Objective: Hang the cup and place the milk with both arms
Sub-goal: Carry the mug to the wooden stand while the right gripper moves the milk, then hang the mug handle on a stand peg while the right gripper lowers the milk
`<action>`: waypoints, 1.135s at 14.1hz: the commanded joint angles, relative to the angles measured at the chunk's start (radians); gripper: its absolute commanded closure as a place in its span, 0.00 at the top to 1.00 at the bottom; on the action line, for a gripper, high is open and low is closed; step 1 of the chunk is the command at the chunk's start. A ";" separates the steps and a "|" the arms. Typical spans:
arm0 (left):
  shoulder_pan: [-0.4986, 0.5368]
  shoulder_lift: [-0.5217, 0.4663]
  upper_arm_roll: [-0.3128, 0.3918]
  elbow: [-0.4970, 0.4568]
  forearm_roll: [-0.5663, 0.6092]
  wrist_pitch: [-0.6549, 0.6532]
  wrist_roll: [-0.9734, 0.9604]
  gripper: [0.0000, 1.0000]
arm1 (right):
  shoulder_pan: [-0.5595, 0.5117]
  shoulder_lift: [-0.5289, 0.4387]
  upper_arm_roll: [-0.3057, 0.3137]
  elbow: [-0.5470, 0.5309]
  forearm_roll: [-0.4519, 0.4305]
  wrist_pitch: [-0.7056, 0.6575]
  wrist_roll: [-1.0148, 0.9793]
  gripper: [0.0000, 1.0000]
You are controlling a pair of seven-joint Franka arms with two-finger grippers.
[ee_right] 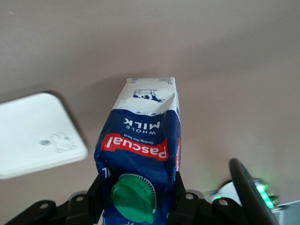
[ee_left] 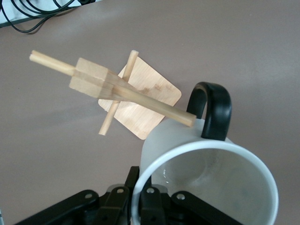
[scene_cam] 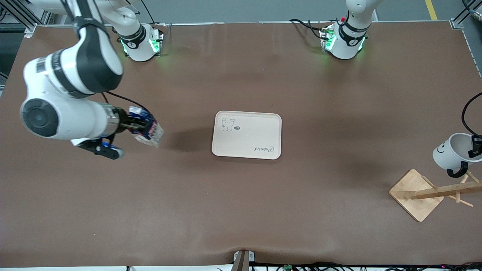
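Between the jaws of the right gripper (ee_right: 140, 206) sits the milk (scene_cam: 146, 126), clamped across its top by the green cap (ee_right: 132, 197), white bottom pointing away from the wrist. It's up in the air, roughly upright but leaning a bit, over bare table (scene_cam: 241, 210) toward the right arm's end, w/ the tray (scene_cam: 246, 134) lying mid-table, well apart from it. Carton looks light but soft-walled; the sides crease a bit in the right wrist view, so I'd say squeeze gently, grip on the flat faces below the gable, and it'll need straightening slightly before it goes down.

Left gripper (ee_left: 140, 206) is closed on the cup (scene_cam: 455, 152), fingers pinching the rim wall, one inside & one outside. Cup hangs tilted over the table edge at the left arm's end, mouth up toward the wrist, black handle (ee_left: 212, 108) on its lower side, just above the wooden rack (scene_cam: 425, 194). Rack stands near the front corner at that end; a peg tip (ee_left: 187, 117) shows right by the handle loop, though I can't tell if it's threaded yet. Ceramic: stiff, smooth, chips easily, so the rim hold seems OK but slippery; go slow onto the peg.
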 commanded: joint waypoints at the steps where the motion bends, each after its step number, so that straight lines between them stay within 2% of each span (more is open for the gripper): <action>1: 0.017 0.029 -0.006 0.032 -0.013 0.003 0.038 0.00 | -0.153 -0.116 0.018 -0.170 -0.015 0.014 -0.195 0.00; 4: 0.036 0.037 -0.006 0.032 -0.013 0.009 0.046 0.00 | -0.308 -0.125 0.020 -0.245 -0.018 0.023 -0.414 0.00; 8: 0.055 0.049 -0.006 0.032 -0.013 0.027 0.080 0.00 | -0.385 -0.148 0.018 -0.394 -0.024 0.129 -0.484 0.00; 10: 0.055 0.049 -0.008 0.032 -0.013 0.029 0.071 0.62 | -0.396 -0.177 0.018 -0.492 -0.032 0.217 -0.510 0.00; 11: 0.051 0.046 -0.011 0.032 -0.013 0.029 0.062 1.00 | -0.399 -0.189 0.018 -0.541 -0.053 0.268 -0.524 0.00; 13: 0.045 0.029 -0.028 0.033 -0.013 0.029 0.014 1.00 | -0.420 -0.200 0.018 -0.610 -0.061 0.337 -0.527 0.00; 16: 0.048 -0.014 -0.063 0.030 -0.012 0.014 -0.102 1.00 | -0.435 -0.191 0.018 -0.630 -0.082 0.368 -0.554 0.00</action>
